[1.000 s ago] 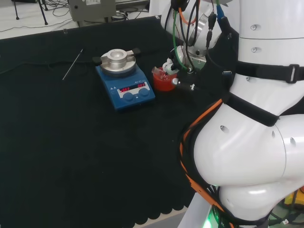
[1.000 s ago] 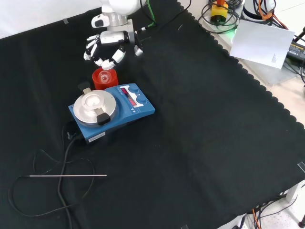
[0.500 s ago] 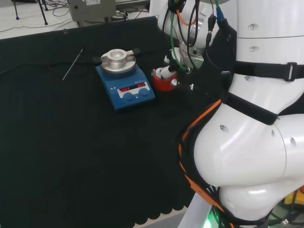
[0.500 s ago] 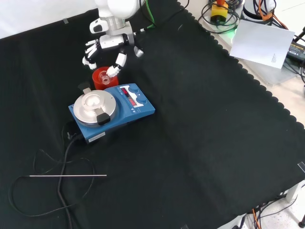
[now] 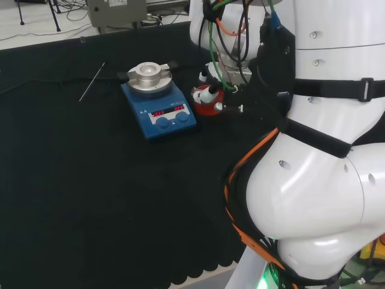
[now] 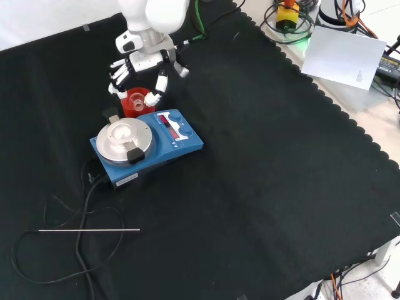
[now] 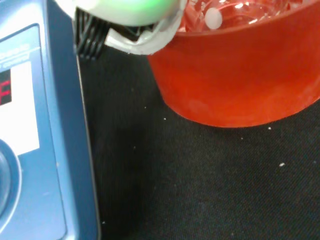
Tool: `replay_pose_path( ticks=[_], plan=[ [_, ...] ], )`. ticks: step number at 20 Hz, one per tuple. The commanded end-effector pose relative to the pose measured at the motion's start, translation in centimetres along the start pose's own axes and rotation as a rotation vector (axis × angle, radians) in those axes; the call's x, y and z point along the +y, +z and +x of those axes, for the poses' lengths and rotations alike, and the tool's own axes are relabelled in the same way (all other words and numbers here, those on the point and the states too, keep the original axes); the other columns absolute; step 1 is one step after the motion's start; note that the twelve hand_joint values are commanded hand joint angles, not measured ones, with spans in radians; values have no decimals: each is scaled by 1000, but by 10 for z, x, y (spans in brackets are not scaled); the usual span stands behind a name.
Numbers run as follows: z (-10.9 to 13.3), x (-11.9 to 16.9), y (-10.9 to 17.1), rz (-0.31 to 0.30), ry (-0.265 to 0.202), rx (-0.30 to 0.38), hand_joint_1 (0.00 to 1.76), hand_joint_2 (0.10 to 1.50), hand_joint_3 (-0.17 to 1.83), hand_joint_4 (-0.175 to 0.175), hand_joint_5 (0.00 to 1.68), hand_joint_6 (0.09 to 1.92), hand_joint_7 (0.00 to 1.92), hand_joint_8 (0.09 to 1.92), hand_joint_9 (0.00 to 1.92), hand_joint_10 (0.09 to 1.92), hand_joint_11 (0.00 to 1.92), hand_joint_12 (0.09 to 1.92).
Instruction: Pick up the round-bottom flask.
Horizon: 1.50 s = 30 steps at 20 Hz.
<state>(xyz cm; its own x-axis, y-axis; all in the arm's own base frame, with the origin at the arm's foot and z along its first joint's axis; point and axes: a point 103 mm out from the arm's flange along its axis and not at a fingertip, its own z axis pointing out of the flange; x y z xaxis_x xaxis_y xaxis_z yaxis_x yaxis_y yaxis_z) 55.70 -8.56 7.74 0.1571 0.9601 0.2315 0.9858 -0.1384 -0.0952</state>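
Note:
The clear round-bottom flask (image 6: 136, 98) sits in a red ring stand (image 6: 135, 107) just behind the blue hotplate in the front view. In the head view the stand (image 5: 205, 106) lies right of the hotplate, with the flask's neck (image 5: 207, 94) poking up. The hand (image 6: 141, 65) hangs low over the flask, fingers (image 6: 116, 77) to one side and the thumb (image 6: 160, 84) to the other, spread and not closed on the glass. The wrist view shows the stand (image 7: 240, 75) close up, the flask's glass (image 7: 235, 10) in it and a blurred finger (image 7: 131, 22) beside it.
A blue hotplate stirrer (image 6: 149, 144) with a round metal top (image 6: 122, 139) stands right beside the stand; its side (image 7: 35, 130) is close in the wrist view. Its cable and a thin metal rod (image 6: 87, 230) lie on the cloth nearer the front camera. The arm's white links (image 5: 319, 156) stand at the head view's right.
The hand has come down from above the stand. Its fingers, closer together a second ago, now straddle the flask on both sides. Flask, stand and hotplate have not moved.

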Motion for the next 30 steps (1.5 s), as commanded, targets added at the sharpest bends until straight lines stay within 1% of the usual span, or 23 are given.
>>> replay_pose_path(
  ticks=[1, 6, 10, 14, 21, 30],
  plan=[
    [1, 3, 3, 14, -11, -13, 1049, 570, 648, -27, 552, 895, 273, 671, 449, 686, 8, 1355],
    [2, 4, 5, 36, -20, -3, 1047, 575, 662, -17, 629, 914, 287, 671, 464, 688, 18, 1354],
    [2, 4, 6, 58, -32, 7, 1044, 573, 675, -16, 653, 905, 297, 667, 471, 682, 23, 1351],
    [1, 1, 3, 63, -43, 22, 1041, 569, 690, -17, 659, 894, 302, 661, 478, 675, 26, 1348],
    [1, -2, -3, 68, -58, 47, 1036, 555, 716, -28, 624, 889, 300, 653, 478, 668, 21, 1349],
    [7, -4, -2, 78, -70, 44, 1012, 525, 743, -44, 524, 869, 284, 644, 468, 661, 15, 1350]
  ],
)
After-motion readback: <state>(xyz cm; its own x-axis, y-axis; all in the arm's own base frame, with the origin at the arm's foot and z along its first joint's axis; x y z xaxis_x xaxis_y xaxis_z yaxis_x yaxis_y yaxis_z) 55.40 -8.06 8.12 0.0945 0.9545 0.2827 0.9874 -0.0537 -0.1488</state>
